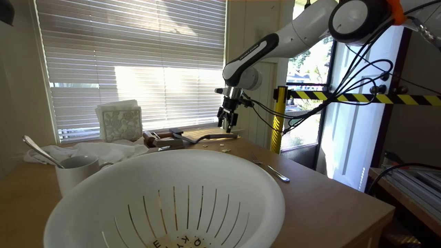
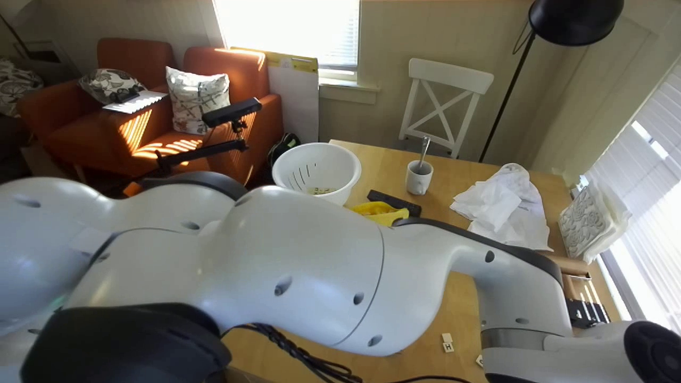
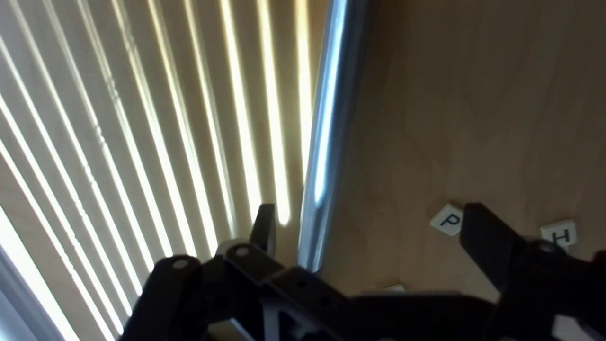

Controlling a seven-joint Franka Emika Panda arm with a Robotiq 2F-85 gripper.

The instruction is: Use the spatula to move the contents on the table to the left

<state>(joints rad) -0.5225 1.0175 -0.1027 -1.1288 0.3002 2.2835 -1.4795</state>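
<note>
The spatula [image 1: 220,136] lies on the table [image 1: 330,196] with a long dark handle and a flat dark head pointing toward the wooden-handled items. In the wrist view its glossy handle [image 3: 326,128] runs up between the fingers, and its head is out of view. My gripper [image 1: 224,127] hangs just above the handle, pointing down. In the wrist view the gripper [image 3: 369,210] is open and holds nothing. White letter tiles lie beside the handle: a P tile [image 3: 447,219] near the right finger and an H tile [image 3: 559,232] past it. The arm hides the spatula in an exterior view.
A big white colander [image 1: 193,165] stands in front with tiles inside. A fork [image 1: 272,170] lies right of it. A mug [image 2: 419,178] with a spoon, white cloth [image 2: 500,205], napkin holder [image 2: 582,221], yellow cloth [image 2: 380,213] and wooden-handled items [image 1: 162,139] share the table.
</note>
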